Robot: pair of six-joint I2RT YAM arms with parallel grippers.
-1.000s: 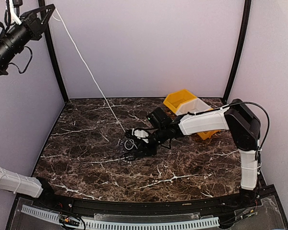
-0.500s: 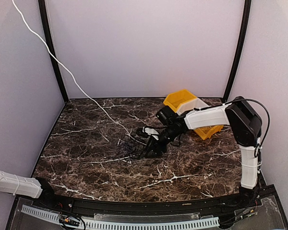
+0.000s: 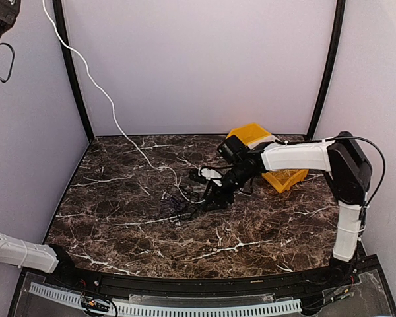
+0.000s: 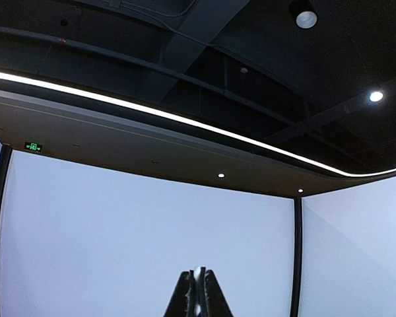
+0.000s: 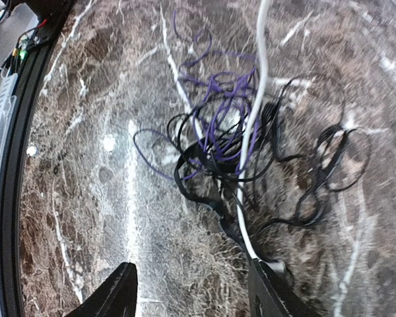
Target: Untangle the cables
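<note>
White cable (image 5: pixel 256 99) rises from the cable clump (image 5: pixel 218 148) into my clenched left gripper (image 4: pixel 198 292); my right gripper (image 5: pixel 191 265) hangs released above that clump.

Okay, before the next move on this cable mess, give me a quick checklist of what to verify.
1. Left tool shut on the white cable: ok.
2. Right tool open, holding nothing: ok.
3. White cable clear of the tangle: not ok, it crosses the dark loops.
4. White cable's far end free: cannot tell.
5. Yellow bin apart from the tangle: ok.
</note>
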